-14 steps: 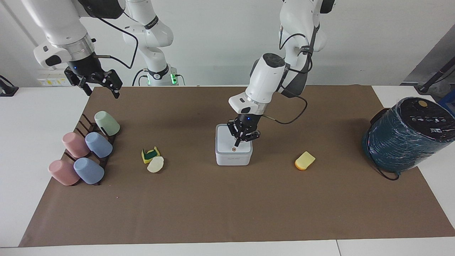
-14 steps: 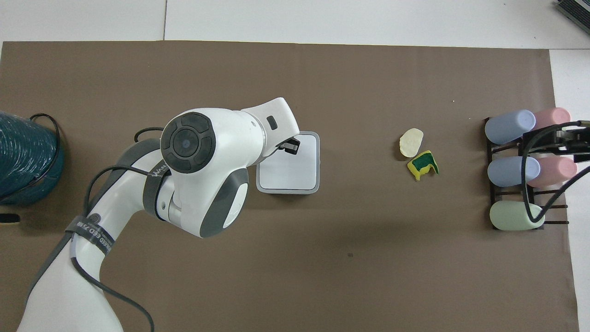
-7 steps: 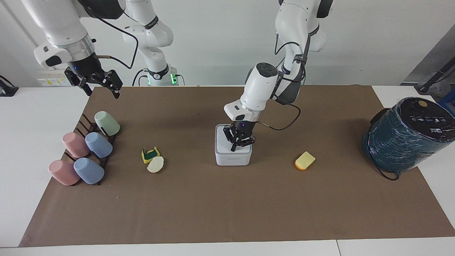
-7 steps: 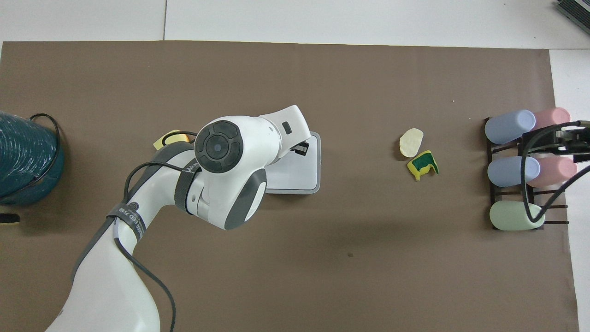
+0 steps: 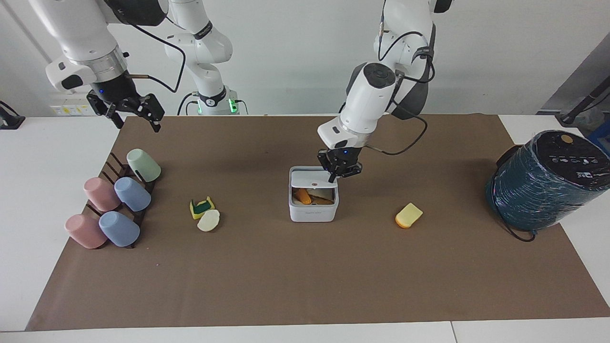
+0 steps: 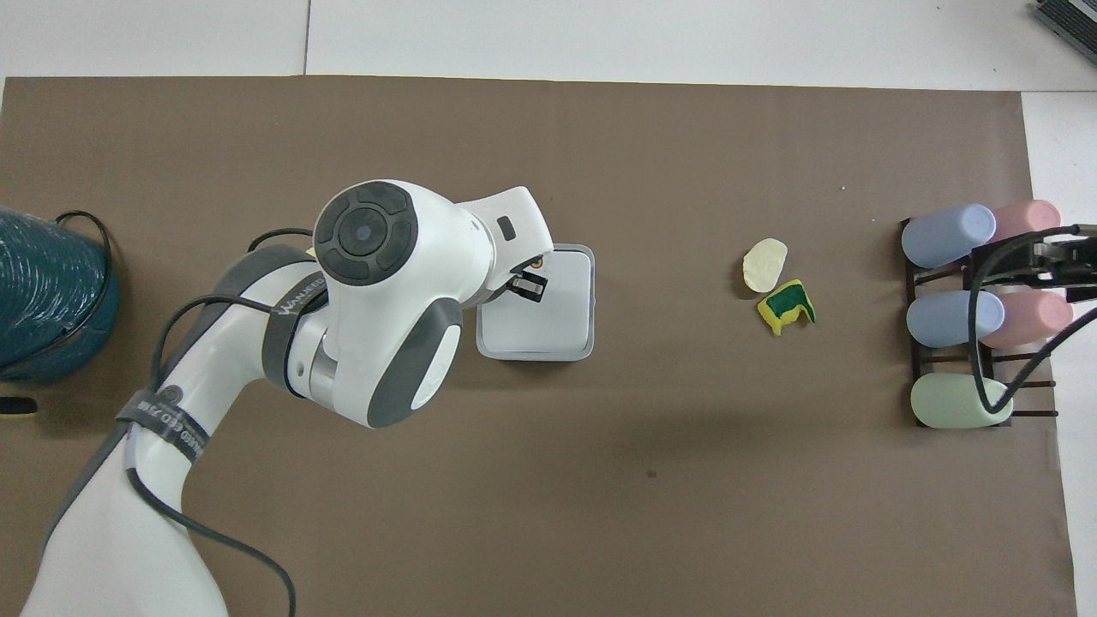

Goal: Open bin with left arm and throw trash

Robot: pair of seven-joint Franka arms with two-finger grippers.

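The white bin [image 5: 313, 209] stands mid-mat with its lid [image 5: 310, 178] partly raised, hinged on the side nearer to the robots; orange and cream pieces show inside. It also shows in the overhead view [image 6: 548, 321]. My left gripper [image 5: 332, 179] is shut, its tip at the lid's edge toward the left arm's end. The yellow wedge [image 5: 409, 215] lies on the mat toward the left arm's end. The cream oval [image 5: 208, 220] [image 6: 764, 264] and the yellow-green piece [image 5: 201, 206] [image 6: 786, 306] lie toward the right arm's end. My right gripper [image 5: 137, 119] waits open, in the air above the mat's edge.
A rack of pastel cups [image 5: 114, 205] [image 6: 977, 308] lies at the right arm's end. A big dark teal wrapped cylinder [image 5: 543, 181] [image 6: 43, 291] with a black cable stands at the left arm's end. A brown mat [image 5: 305, 276] covers the table.
My left gripper pressed down on the bin's lid, then lifted and drew back toward the robots. The lid has sprung partly open. The right arm has not moved.
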